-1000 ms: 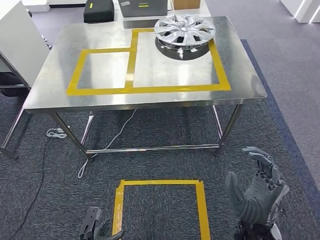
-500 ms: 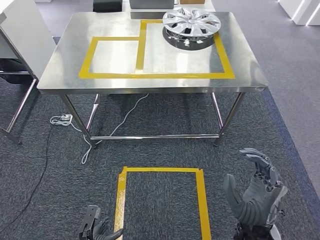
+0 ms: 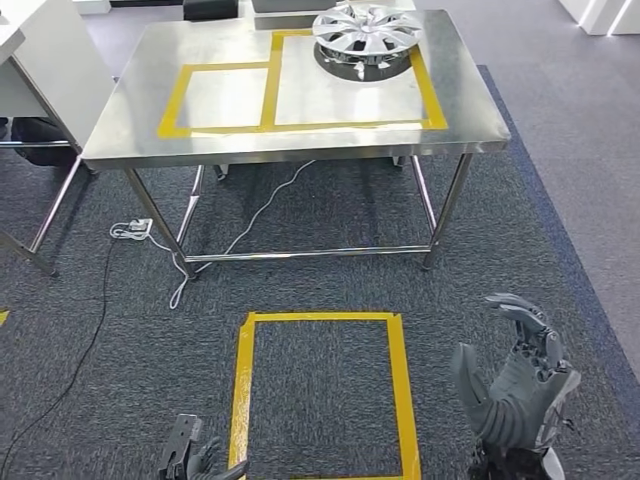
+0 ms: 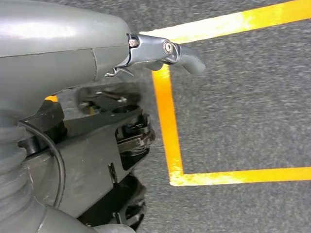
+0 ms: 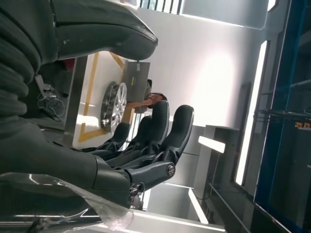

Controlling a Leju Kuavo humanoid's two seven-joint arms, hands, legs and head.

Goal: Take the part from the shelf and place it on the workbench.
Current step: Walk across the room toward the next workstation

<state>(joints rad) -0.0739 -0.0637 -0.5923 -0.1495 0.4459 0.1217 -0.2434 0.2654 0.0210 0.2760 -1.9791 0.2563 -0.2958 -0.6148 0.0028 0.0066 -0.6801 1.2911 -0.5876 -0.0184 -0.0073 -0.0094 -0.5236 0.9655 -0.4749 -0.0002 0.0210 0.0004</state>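
The part, a silver wheel cover (image 3: pixel 367 32), lies on the steel workbench (image 3: pixel 302 142) at its far right, inside a yellow taped outline. It also shows in the right wrist view as a wheel cover (image 5: pixel 114 106). My right hand (image 3: pixel 517 385) hangs low at the lower right, well short of the bench, fingers spread and holding nothing; the right hand (image 5: pixel 146 145) shows its fingers apart. My left hand (image 3: pixel 192 458) peeks in at the bottom edge. Close up, the left hand (image 4: pixel 110 145) has its thumb stretched out over the carpet and holds nothing.
A yellow taped square (image 3: pixel 245 380) marks the dark carpet between me and the bench. A white cable with a power strip (image 3: pixel 132 230) lies under the bench's left end. Another table (image 3: pixel 30 70) stands at the far left. A person (image 5: pixel 154 99) is beyond the bench.
The whole picture has shifted: the bench now sits higher and farther off, and more of the floor square shows, so the camera moved. Both hands keep their pose.
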